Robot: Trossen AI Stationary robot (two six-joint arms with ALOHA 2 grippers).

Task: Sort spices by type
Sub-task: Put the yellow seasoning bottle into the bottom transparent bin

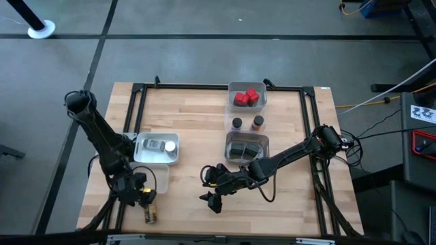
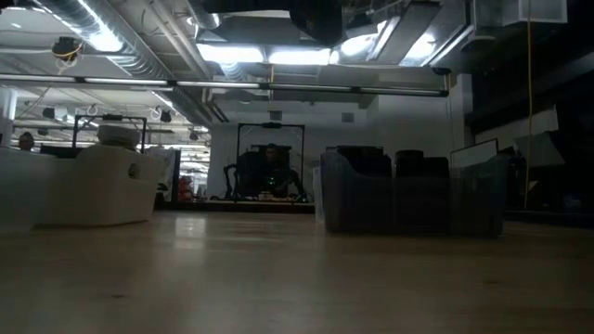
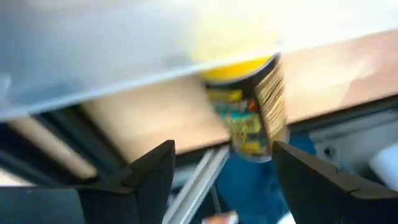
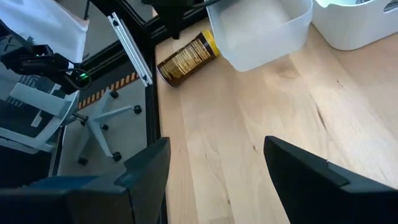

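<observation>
A yellow-lidded spice jar point(image 1: 150, 212) lies on its side near the table's near left corner, just in front of an empty clear tray point(image 1: 157, 178). My left gripper point(image 1: 144, 198) hovers right over it, open; in the left wrist view point(image 3: 224, 146) the jar point(image 3: 249, 106) shows between and beyond the two fingers, untouched. My right gripper point(image 1: 212, 199) is open and empty above bare table near the near edge point(image 4: 217, 140), facing the jar point(image 4: 186, 57). Silver-grey jars lie in a white tray point(image 1: 157, 148). Red boxes point(image 1: 246, 97), small round jars point(image 1: 246, 124) and dark tins point(image 1: 246, 150) sit in trays at the table's middle.
The empty clear tray's wall point(image 3: 93, 68) stands close behind the jar. The black table frame point(image 4: 134, 46) runs along the left edge beside the jar. In the low view the white tray point(image 2: 93, 186) and a dark tray point(image 2: 408, 190) stand on the wood. Bare wood lies between the two grippers.
</observation>
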